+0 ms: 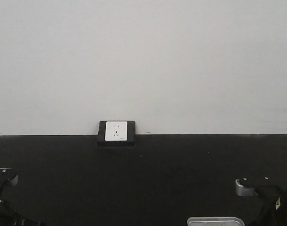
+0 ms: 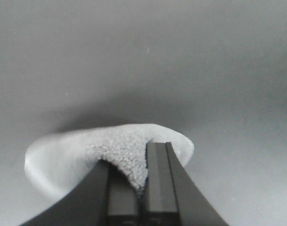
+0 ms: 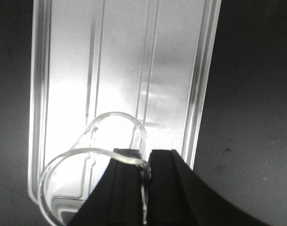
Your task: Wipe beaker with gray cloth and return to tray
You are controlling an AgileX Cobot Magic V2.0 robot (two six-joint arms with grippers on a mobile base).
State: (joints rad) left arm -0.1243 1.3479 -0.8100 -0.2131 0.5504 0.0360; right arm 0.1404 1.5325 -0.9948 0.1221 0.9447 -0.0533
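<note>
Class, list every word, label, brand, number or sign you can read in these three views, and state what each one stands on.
Nothing legible in any view.
Wall socket: a tiny dark mark near its lower right corner, too small to read.
Beaker: no scale or print shows on the glass.
Gray cloth: no tag or print.
Tray: no lettering, only moulded ridges.

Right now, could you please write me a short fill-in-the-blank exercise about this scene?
The left tool pinches a fuzzy ____ cloth.
The right tool grips the clear glass beaker by its ____.
The white wall socket sits in a ____ frame.
Missing words: gray; rim; black.
</note>
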